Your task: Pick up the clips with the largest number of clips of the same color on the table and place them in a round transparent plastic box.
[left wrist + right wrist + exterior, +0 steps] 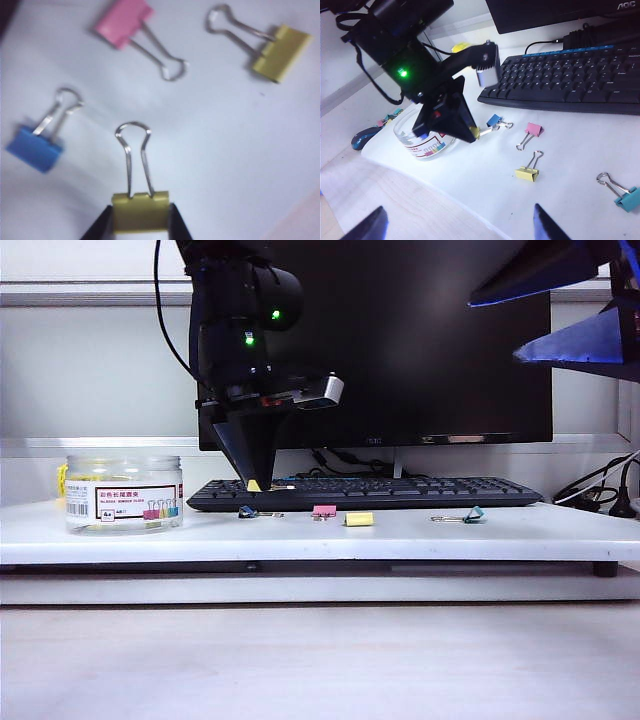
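Left wrist view: left gripper [140,220] is clamped on a yellow clip [140,212] by its body, wire handles pointing away from the fingers, which leaves the flat sides for a firm pinch. Held just above the table [420,535], near the blue clip [34,148] and pink clip [124,22]. A second yellow clip [281,53] lies loose. Round transparent plastic box [123,494] stands well to the left in the exterior view. Right gripper [457,225] hangs wide open, empty, clear of the work.
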Controlling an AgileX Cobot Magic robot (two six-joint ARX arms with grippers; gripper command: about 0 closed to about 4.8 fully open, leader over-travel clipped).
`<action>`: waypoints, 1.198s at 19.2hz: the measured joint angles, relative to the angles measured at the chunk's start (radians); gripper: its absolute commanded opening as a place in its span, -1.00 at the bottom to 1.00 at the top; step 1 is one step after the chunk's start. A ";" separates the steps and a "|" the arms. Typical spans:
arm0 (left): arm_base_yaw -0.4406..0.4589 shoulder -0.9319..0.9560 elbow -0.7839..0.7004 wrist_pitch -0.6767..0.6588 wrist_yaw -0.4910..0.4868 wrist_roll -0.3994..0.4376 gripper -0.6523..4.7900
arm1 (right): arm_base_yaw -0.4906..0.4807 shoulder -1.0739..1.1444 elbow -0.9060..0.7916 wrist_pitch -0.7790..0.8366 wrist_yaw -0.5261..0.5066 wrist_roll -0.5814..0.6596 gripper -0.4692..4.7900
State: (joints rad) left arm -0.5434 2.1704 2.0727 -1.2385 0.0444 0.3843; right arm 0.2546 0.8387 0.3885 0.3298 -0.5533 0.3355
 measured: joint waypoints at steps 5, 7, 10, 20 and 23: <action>-0.002 -0.084 0.000 -0.063 -0.023 0.000 -0.45 | 0.000 0.000 0.000 0.000 -0.020 0.000 0.59; -0.001 -0.132 0.002 -0.083 -0.043 -0.004 -0.45 | 0.000 0.000 0.000 0.000 -0.020 0.000 0.59; 0.009 -0.210 0.002 -0.178 -0.098 -0.020 -0.45 | 0.000 0.000 0.000 0.000 -0.024 0.000 0.59; 0.138 -0.228 -0.089 -0.195 -0.090 -0.132 -0.43 | 0.000 0.000 0.000 0.000 -0.044 -0.006 0.58; 0.142 -0.228 -0.120 -0.195 -0.090 -0.131 -0.43 | 0.000 0.000 0.000 0.000 -0.045 -0.016 0.58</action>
State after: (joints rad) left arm -0.4019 1.9423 1.9526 -1.4330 -0.0452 0.2531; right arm 0.2546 0.8387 0.3885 0.3302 -0.5980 0.3195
